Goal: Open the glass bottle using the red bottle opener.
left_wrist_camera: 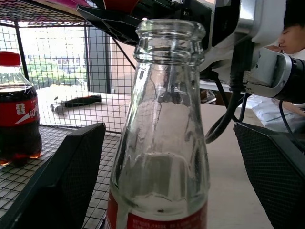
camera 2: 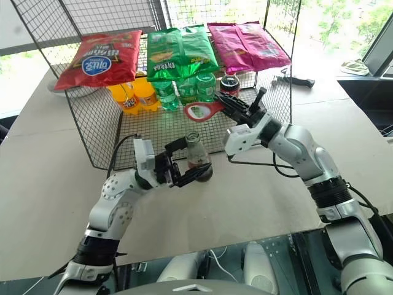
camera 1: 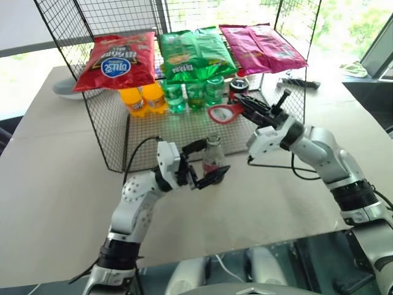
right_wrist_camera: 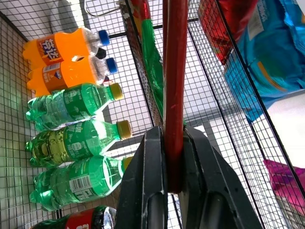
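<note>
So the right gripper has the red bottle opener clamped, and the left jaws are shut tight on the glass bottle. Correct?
Not quite. The left gripper jaws stand open on either side of the glass bottle, with gaps visible in the left wrist view. The right gripper does have the red bottle opener clamped.

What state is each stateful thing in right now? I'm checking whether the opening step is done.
glass bottle: upright, mouth uncapped, standing free between open fingers.
red bottle opener: clamped by its handle, raised above and behind the bottle.
left gripper: open around the bottle, not gripping.
right gripper: shut on the opener.
plastic cola bottle: red cap on, upright in the wire rack.
</note>
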`<action>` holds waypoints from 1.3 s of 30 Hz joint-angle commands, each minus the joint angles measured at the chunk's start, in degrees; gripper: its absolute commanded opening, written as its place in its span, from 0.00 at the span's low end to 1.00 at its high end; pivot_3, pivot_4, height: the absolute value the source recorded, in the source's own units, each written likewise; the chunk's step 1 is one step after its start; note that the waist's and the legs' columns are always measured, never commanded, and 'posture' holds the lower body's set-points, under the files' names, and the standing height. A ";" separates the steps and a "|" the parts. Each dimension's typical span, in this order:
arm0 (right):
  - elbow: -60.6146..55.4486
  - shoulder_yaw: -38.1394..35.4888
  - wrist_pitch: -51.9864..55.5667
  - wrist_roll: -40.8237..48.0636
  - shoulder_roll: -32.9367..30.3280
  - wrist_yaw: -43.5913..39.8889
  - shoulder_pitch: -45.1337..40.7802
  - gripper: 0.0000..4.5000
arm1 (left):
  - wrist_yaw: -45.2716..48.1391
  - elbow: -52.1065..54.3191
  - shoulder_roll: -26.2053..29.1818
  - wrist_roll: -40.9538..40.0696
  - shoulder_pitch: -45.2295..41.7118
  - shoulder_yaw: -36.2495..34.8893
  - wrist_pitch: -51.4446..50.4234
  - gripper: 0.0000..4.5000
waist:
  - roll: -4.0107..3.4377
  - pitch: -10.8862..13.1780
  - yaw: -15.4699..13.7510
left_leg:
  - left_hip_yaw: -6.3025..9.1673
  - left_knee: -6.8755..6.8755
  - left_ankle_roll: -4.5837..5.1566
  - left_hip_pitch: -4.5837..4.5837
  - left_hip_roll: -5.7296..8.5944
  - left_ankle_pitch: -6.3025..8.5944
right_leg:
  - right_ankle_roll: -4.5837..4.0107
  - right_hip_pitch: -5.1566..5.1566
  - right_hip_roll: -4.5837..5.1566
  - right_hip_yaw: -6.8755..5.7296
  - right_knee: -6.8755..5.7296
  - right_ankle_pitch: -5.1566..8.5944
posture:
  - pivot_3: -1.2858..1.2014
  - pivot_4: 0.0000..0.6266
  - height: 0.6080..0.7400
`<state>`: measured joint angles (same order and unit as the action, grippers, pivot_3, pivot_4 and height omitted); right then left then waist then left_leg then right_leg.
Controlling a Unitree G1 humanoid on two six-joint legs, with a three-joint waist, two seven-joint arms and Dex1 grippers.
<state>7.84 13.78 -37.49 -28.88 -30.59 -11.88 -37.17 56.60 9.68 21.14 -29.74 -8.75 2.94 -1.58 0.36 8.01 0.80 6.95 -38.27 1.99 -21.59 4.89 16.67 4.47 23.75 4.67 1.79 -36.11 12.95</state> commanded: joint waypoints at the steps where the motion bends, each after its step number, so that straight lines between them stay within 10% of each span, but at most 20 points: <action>1: -0.21 -3.22 0.93 2.95 -0.02 0.98 0.83 0.00 | 0.46 4.80 1.82 -2.57 2.30 -2.04 -1.16 0.99 | 0.00 0.00 -0.02 | 0.00 0.00 0.00 0.00 0.00 0.00 | 0.00 0.00 0.00 0.00 0.00 0.00 | 0.52 0.24 1.00; 8: -2.88 -5.26 7.92 16.54 0.73 -6.34 9.87 0.00 | -2.18 10.18 5.97 -2.82 10.63 -6.61 -2.48 0.99 | -0.01 0.01 -0.05 | 0.00 0.04 0.00 -0.01 -0.01 0.00 | -0.01 0.00 0.00 0.01 0.04 0.00 | 0.52 0.24 1.00; 21: -26.57 -7.12 62.32 52.93 -2.66 -24.57 30.90 0.00 | -8.53 16.58 6.50 0.68 32.01 -12.31 -1.49 0.99 | -0.16 0.10 -0.34 | 0.01 0.13 0.23 0.15 -0.13 0.15 | -0.14 -0.16 0.00 0.03 0.21 -0.07 | 0.52 0.24 1.00; 31: -28.02 -11.68 66.17 54.48 -2.96 -24.64 33.14 0.97 | -14.01 16.97 4.67 5.42 38.88 -13.86 0.93 1.00 | -0.14 0.09 -1.28 | 0.01 0.12 0.15 0.11 -0.11 0.12 | -0.12 -0.16 0.05 -0.04 0.23 -0.07 | 0.52 0.24 1.00; 39: -20.67 -20.67 50.47 53.79 -6.75 -36.35 40.64 0.99 | -15.49 16.89 5.71 7.14 44.08 -17.43 1.27 1.00 | -0.11 0.08 -1.60 | 0.00 0.12 0.14 0.05 -0.09 0.11 | -0.11 -0.16 0.06 -0.08 0.30 -0.07 | 0.52 0.24 1.00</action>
<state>-13.33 -4.56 17.06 25.13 -36.38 -45.49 2.85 41.11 25.02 26.44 -22.54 35.03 -12.50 -1.93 0.26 8.08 -0.80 6.95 -38.15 2.13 -21.54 4.80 16.78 4.36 23.58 4.73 1.72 -35.81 12.88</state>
